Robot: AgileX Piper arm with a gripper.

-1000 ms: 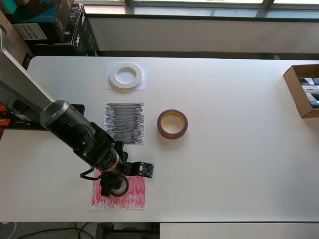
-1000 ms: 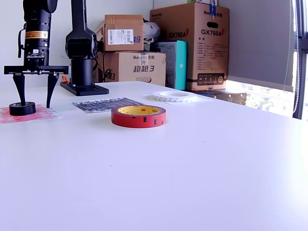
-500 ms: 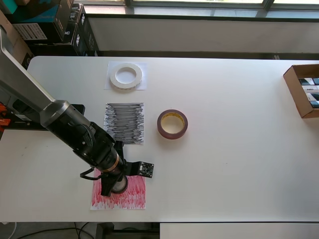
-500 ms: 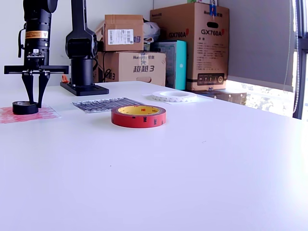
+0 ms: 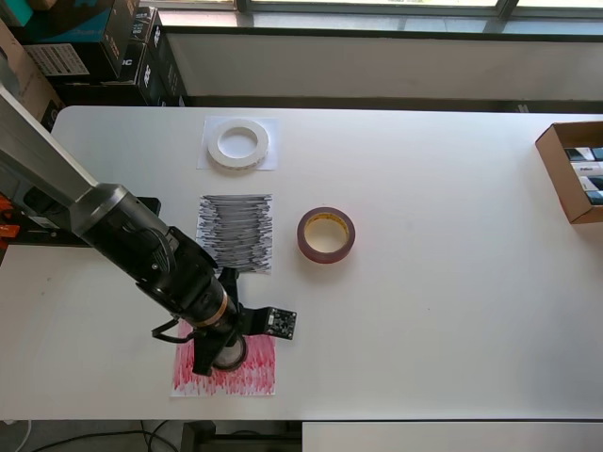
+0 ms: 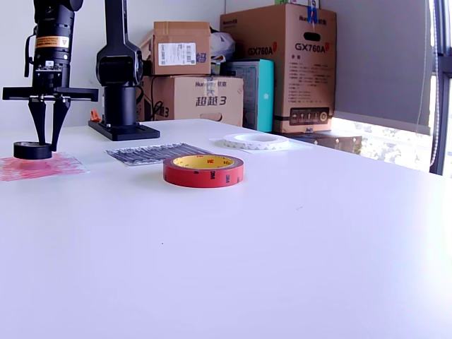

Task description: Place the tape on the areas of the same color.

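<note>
Over the red-scribbled sheet (image 5: 224, 365) my gripper (image 6: 46, 141) points straight down, its fingers pinched on the wall of the small black tape roll (image 6: 32, 150). Only the exterior view shows this roll lifted slightly off the sheet; from overhead my gripper hides part of it. My arm slants in from the overhead view's left. Overhead, the white ring (image 5: 238, 144) lies on the plain white sheet (image 5: 209, 160), and the dark-red roll (image 5: 326, 234) sits on bare table (image 5: 452, 282) beside the black-scribbled sheet (image 5: 236, 232).
</note>
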